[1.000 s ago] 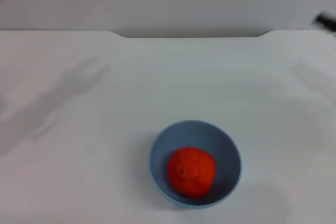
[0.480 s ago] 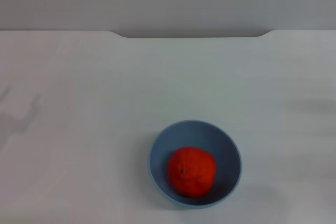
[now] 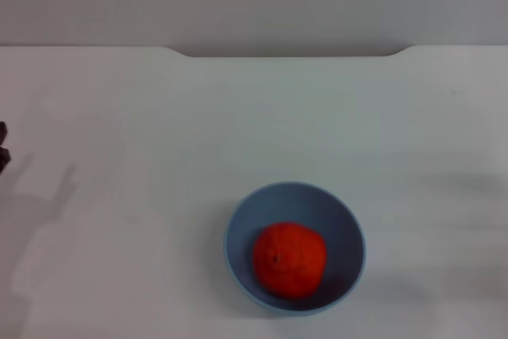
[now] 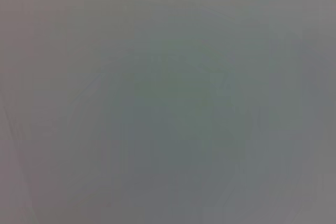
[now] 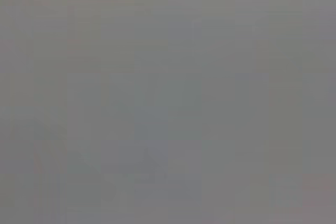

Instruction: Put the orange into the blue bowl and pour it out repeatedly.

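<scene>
Left gripper [image 3: 2,144] barely peeks in at the table's [image 3: 159,117] left edge, its grip state impossible to tell; right gripper unseen. Well apart, the orange [image 3: 290,260] sits inside the upright blue bowl [image 3: 242,224], ready for pouring.

in the head view the blue bowl [image 3: 294,248] sits on the desk [image 3: 159,117] in the lower middle of the frame, a little right of centre and close to the bottom edge. the orange [image 3: 290,260] lies inside the bowl, toward its lower part. the desk's far edge runs across the upper part of the frame. a small piece of the left gripper [image 3: 3,147] pokes in at the left edge, about mid-height, well apart from the bowl.
</scene>
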Controlling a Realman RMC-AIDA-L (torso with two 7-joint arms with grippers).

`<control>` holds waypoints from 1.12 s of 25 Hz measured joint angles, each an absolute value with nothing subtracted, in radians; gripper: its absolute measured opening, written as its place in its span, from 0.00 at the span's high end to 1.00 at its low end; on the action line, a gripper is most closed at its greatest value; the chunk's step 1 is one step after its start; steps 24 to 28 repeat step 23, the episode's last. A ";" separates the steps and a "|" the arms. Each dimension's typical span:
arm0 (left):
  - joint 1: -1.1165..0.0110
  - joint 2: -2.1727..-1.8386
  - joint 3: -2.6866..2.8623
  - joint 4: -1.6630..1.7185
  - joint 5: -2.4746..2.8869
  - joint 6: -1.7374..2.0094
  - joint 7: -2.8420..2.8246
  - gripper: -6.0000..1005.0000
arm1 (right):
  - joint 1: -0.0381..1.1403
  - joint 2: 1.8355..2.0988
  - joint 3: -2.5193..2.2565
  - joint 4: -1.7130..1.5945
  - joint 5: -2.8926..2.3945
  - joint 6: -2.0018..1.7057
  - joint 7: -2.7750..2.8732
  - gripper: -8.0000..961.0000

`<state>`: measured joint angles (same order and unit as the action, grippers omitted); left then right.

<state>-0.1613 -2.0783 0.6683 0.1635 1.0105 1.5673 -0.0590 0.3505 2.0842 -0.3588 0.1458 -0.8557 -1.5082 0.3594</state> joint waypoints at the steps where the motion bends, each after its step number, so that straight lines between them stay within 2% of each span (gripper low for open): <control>1: -0.164 -2.078 0.668 0.153 1.011 1.570 -0.062 0.23 | 0.353 2.084 -0.360 0.154 -0.856 -1.511 0.359 0.48; 17: -0.175 -2.079 0.667 0.078 1.014 1.617 -0.077 0.23 | 0.433 2.085 -0.366 0.175 -0.870 -1.447 0.355 0.48; 28: -0.168 -2.079 0.671 0.065 1.017 1.618 -0.080 0.23 | 0.446 2.084 -0.363 0.176 -0.871 -1.442 0.355 0.48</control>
